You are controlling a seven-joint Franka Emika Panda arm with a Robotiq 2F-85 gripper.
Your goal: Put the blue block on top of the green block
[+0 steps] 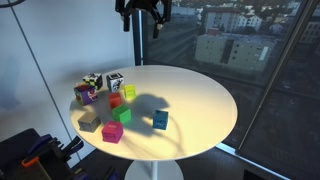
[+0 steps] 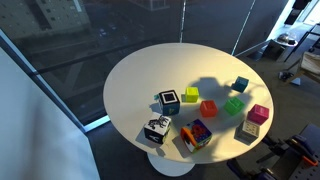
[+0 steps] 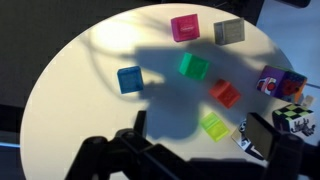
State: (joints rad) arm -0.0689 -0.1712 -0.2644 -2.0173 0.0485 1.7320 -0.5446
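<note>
The blue block (image 3: 130, 79) sits alone on the round white table, also seen in both exterior views (image 1: 160, 120) (image 2: 240, 84). A green block (image 3: 193, 67) (image 1: 123, 114) (image 2: 234, 106) stands near it. A second, lime-green block (image 3: 214, 125) (image 1: 129, 93) (image 2: 190, 95) lies further off, beyond a red block (image 3: 226, 93). My gripper (image 3: 200, 135) is open and empty. It hangs high above the table in an exterior view (image 1: 143, 10), well clear of all blocks.
A pink block (image 3: 184, 27) and a grey block (image 3: 228, 31) sit near the table edge. A purple-and-yellow cube (image 3: 275, 82) and black-and-white patterned cubes (image 3: 293, 117) (image 2: 169, 101) stand at one side. The white table (image 1: 200, 95) stands beside a window wall.
</note>
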